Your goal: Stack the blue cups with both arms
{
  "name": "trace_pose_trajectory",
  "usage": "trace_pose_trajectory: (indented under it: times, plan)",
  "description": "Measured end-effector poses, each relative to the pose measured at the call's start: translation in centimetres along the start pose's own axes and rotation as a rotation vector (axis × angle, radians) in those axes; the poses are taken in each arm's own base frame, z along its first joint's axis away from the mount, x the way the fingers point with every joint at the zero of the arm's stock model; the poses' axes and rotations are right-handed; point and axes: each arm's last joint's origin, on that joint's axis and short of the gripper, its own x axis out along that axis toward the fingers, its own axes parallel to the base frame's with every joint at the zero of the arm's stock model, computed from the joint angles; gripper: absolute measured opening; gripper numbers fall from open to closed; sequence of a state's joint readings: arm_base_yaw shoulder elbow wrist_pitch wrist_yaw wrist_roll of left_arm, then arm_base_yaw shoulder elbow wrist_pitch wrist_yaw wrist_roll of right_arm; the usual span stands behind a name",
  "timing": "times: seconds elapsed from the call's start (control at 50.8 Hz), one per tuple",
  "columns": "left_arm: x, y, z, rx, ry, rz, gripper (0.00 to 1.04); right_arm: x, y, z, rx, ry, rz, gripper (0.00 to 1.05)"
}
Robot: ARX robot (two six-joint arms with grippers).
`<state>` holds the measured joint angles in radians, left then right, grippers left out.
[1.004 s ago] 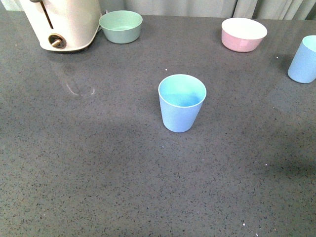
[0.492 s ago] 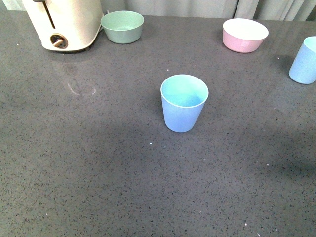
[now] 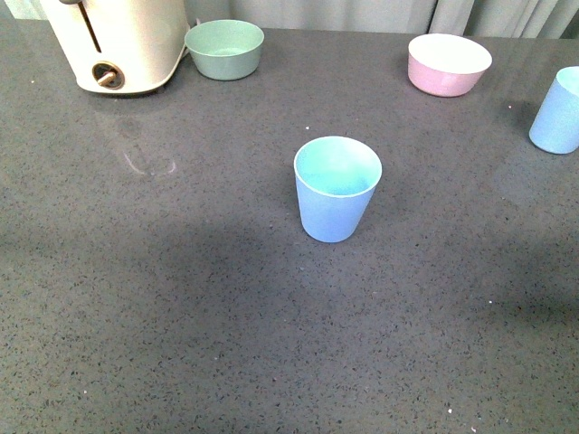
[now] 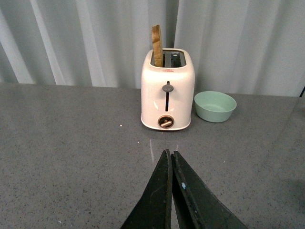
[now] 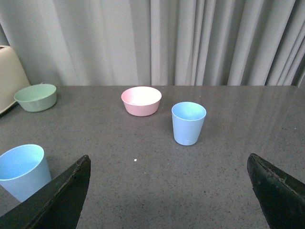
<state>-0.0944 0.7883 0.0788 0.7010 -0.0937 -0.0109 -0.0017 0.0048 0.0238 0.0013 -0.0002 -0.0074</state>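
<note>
One blue cup (image 3: 336, 188) stands upright in the middle of the grey table; it also shows in the right wrist view (image 5: 23, 170). The second blue cup (image 3: 557, 111) stands upright at the table's right edge and shows in the right wrist view (image 5: 188, 122), ahead of my right gripper (image 5: 169, 164). That gripper is open wide and empty, with both cups apart from its fingers. My left gripper (image 4: 170, 153) is shut and empty, well above the table, pointing at the toaster. Neither gripper shows in the front view.
A cream toaster (image 3: 116, 41) with a slice of toast (image 4: 157, 39) stands at the back left, a mint-green bowl (image 3: 224, 48) beside it. A pink bowl (image 3: 449, 62) sits at the back right. Grey curtains hang behind the table.
The front view shifted slightly between one second ago and half a second ago; since then it is steady. The cups and bowls have not moved on the table.
</note>
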Motion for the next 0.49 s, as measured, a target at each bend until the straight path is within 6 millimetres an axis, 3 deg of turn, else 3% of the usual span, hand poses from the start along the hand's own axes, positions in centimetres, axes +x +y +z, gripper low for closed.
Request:
trace_pose_trajectory:
  times: [0.197, 0.492]
  plan:
    - [-1.2, 1.2, -1.1, 0.000, 0.000, 0.002, 0.02, 0.0, 0.0, 0.0, 0.000, 0.000, 0.000, 0.96]
    - [-2.4, 1.2, -0.6, 0.001, -0.016, -0.003, 0.02, 0.0, 0.0, 0.0, 0.000, 0.000, 0.000, 0.96]
